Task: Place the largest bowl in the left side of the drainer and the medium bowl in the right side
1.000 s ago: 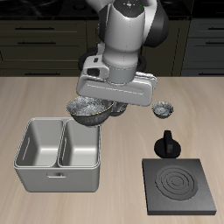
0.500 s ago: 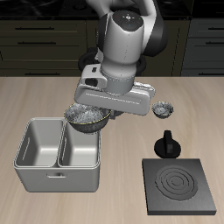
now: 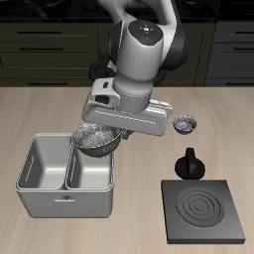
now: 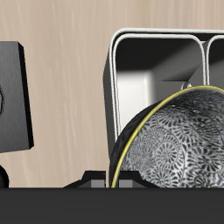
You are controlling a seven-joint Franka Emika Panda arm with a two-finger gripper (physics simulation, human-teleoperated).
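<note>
Largest bowl [image 3: 96, 140] clamped in the fingers [image 3: 99, 134], held over the drainer [image 3: 40, 193] compartment nearer the stove plate [image 3: 204, 210]. Both compartments empty; neither bowl placed. Medium bowl not identifiable.

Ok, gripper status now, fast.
Gripper: closed on a bowl, carrying it above the drainer; it is the largest of the three bowls.
</note>
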